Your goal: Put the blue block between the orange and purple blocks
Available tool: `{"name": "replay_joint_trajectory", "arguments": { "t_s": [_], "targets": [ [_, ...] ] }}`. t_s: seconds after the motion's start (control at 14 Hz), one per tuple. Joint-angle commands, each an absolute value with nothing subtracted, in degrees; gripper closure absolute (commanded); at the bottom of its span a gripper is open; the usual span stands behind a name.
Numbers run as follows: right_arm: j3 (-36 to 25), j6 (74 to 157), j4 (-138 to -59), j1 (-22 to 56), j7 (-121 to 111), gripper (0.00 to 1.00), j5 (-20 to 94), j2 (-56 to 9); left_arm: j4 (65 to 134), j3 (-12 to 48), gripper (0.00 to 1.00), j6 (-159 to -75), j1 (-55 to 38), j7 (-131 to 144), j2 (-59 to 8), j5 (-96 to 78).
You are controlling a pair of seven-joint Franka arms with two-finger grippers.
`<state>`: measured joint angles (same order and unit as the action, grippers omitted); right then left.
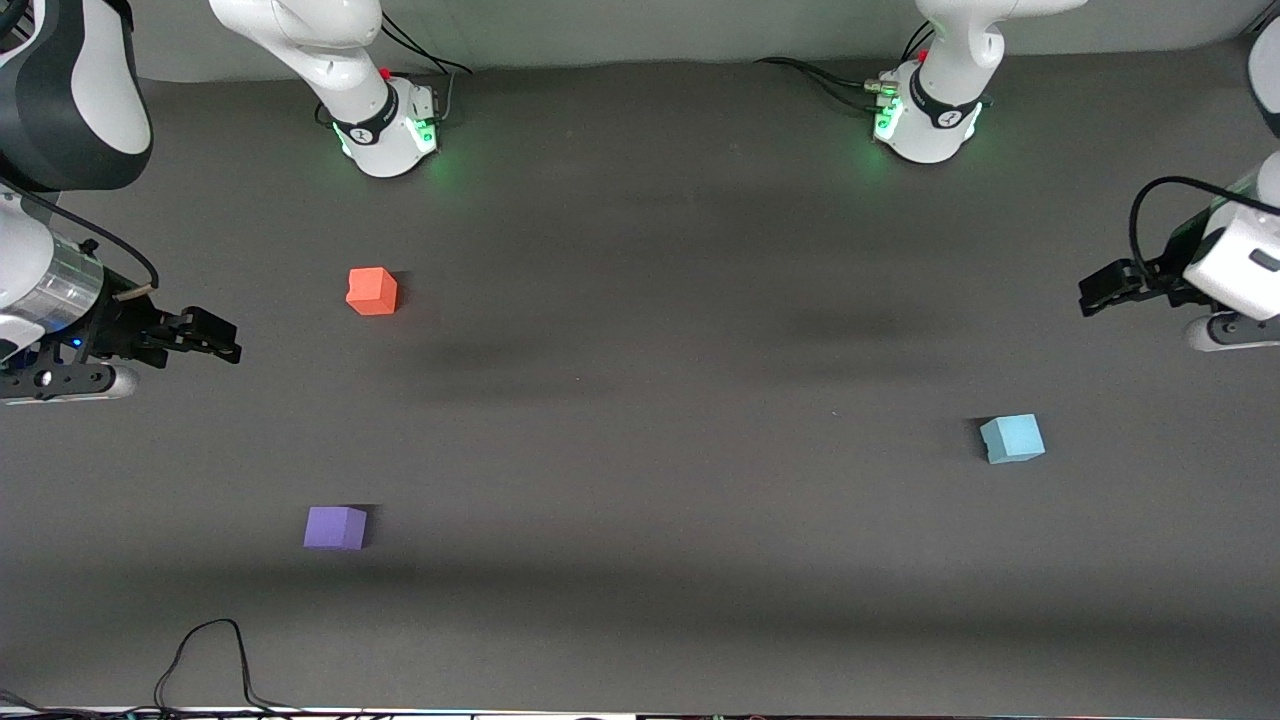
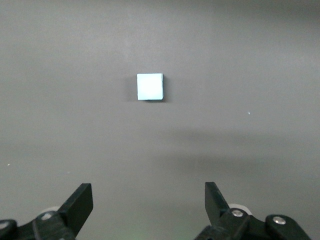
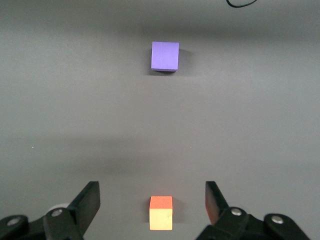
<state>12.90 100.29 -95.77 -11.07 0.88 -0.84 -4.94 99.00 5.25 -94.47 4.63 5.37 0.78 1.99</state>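
three blocks apart, both tools empty

the right tool (image 1: 225, 342) hangs open over the right arm's end of the gray surface (image 1: 640, 420). the orange block (image 1: 372, 291) sits there, with the purple block (image 1: 335, 527) nearer the front camera. the blue block (image 1: 1012, 438) lies well apart, toward the left arm's end. the left tool (image 1: 1092, 292) hangs open and empty above that end.
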Motion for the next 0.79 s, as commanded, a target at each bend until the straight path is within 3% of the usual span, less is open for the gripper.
{"name": "replay_joint_trajectory", "arguments": {
  "t_s": [0.0, 0.71],
  "targets": [
    [12.39, 101.34, -97.29, -10.9, -0.44, 0.06, -0.44, -3.43, 98.17, 6.68, 0.0, -92.12, 3.97, 4.83, 1.05, 2.72],
    [12.48, 101.78, -97.38, -10.72, 0.09, 0.06, -0.44, -3.69, 94.92, 6.5, 0.0, -92.29, 4.39, 4.92, -1.14, 2.37]
  ]
}}
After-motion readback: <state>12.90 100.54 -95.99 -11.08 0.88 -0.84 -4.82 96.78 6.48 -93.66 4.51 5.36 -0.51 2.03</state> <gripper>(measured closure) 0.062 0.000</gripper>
